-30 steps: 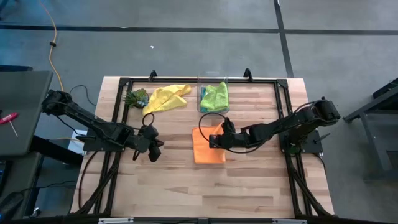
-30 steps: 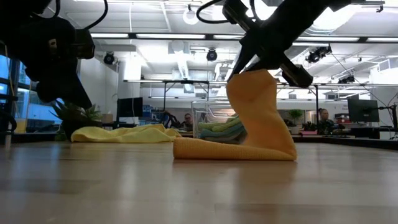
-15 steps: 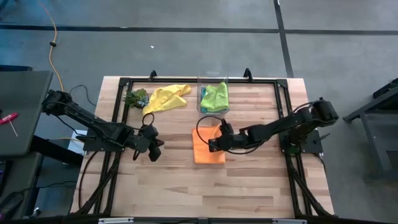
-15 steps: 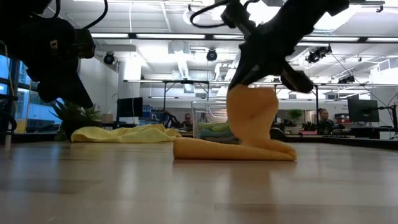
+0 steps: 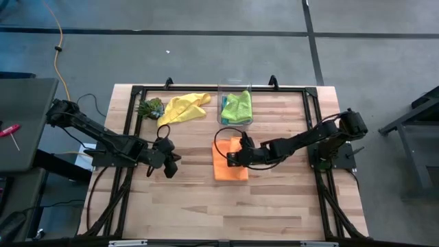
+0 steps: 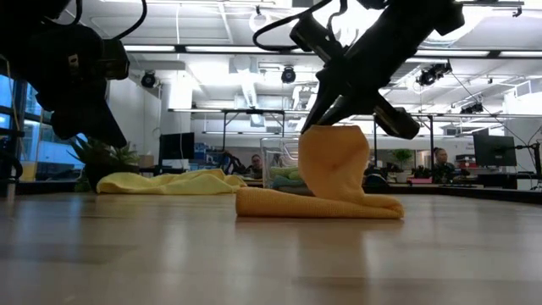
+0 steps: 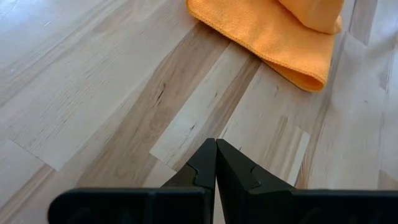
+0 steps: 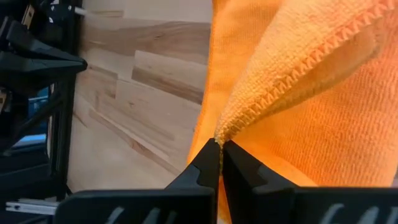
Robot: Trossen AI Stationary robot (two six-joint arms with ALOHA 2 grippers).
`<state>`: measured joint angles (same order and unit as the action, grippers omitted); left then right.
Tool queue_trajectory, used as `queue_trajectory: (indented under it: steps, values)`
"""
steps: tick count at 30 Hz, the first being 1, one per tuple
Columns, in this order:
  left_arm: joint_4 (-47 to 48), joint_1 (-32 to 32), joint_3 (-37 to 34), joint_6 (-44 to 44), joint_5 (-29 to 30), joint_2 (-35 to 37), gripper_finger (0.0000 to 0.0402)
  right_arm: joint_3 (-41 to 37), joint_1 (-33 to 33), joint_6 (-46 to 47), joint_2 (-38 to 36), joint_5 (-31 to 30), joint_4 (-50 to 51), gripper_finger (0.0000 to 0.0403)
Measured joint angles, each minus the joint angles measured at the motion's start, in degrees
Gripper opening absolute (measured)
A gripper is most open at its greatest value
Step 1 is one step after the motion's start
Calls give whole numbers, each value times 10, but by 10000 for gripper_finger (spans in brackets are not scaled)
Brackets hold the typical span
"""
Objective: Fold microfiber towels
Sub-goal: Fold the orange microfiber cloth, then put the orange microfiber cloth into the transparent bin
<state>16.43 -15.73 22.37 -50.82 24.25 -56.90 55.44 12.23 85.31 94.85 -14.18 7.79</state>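
Observation:
An orange microfiber towel [image 5: 230, 169] lies at the table's middle, one end raised in a loop [image 6: 334, 165] and the other end flat on the wood [image 6: 279, 203]. My right gripper [image 5: 232, 157] is shut on the raised end. My left gripper [image 5: 171, 167] hangs shut above bare wood to the towel's left, touching nothing. A yellow towel [image 5: 184, 108] lies crumpled at the far edge. A lime green towel [image 5: 238, 106] sits on top in the clear box. My right gripper pinches the orange towel's stitched hem [image 8: 231, 124] between its two fingertips, apparently at a corner. The fingers slant down from the table's right. The held end stands lifted, the cloth hangs slack below, and the towel's lower part [image 6: 373, 206] rests on the table.
A clear plastic box [image 5: 235, 92] holding towels stands at the far edge's middle. A small green leafy clump [image 5: 150, 108] sits left of the yellow towel. A black frame [image 5: 206, 88] borders the table. Bare wood lies toward the near edge.
My right gripper has moved down and toward the table's left, still shut on the orange towel's hem. The raised end has sunk and leaned over the part that lies flat, which has stayed in place.

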Motion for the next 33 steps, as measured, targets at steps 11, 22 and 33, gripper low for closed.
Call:
queue_trajectory:
  steps: [11,22,33]
  values:
    - [0,0,0,0,0,0,0,0,-5,18,0,3,0,52]
    - [0,0,0,0,1,0,0,0,-33,-46,-11,39,-92,181]
    - [1,0,0,-1,-7,0,0,-1,-12,-81,-146,45,312,186]
